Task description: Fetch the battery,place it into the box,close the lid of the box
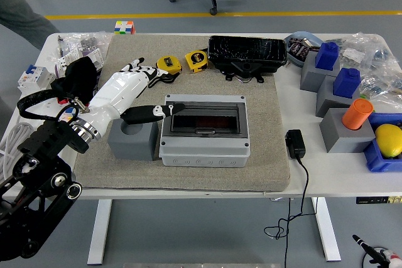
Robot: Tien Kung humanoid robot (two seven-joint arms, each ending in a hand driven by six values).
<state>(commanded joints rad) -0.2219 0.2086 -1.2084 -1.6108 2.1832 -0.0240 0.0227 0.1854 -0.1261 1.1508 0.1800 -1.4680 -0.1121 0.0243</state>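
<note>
The grey box point(204, 149) sits in the middle of the beige mat point(264, 161) with its dark see-through lid point(207, 117) lying flat and closed. A reddish shape point(202, 121) shows faintly through the lid; I cannot tell whether it is the battery. My left hand point(154, 89) hovers over the mat just left of the box, fingers spread and holding nothing. Its thumb point(157, 112) points at the lid's left corner. A grey block point(133, 140) with a round hollow stands against the box's left side, below the hand. The tip of my right hand shows at bottom right.
Two yellow tape measures point(168, 64) point(196, 59) and a black case point(247, 51) lie behind the box. A black charger point(295, 144) with its cable sits to the right, then grey blocks, an orange cylinder point(357, 114) and a blue bin. A black cloth point(80, 80) lies at left. A person's trouser leg point(19, 7) shows at top left.
</note>
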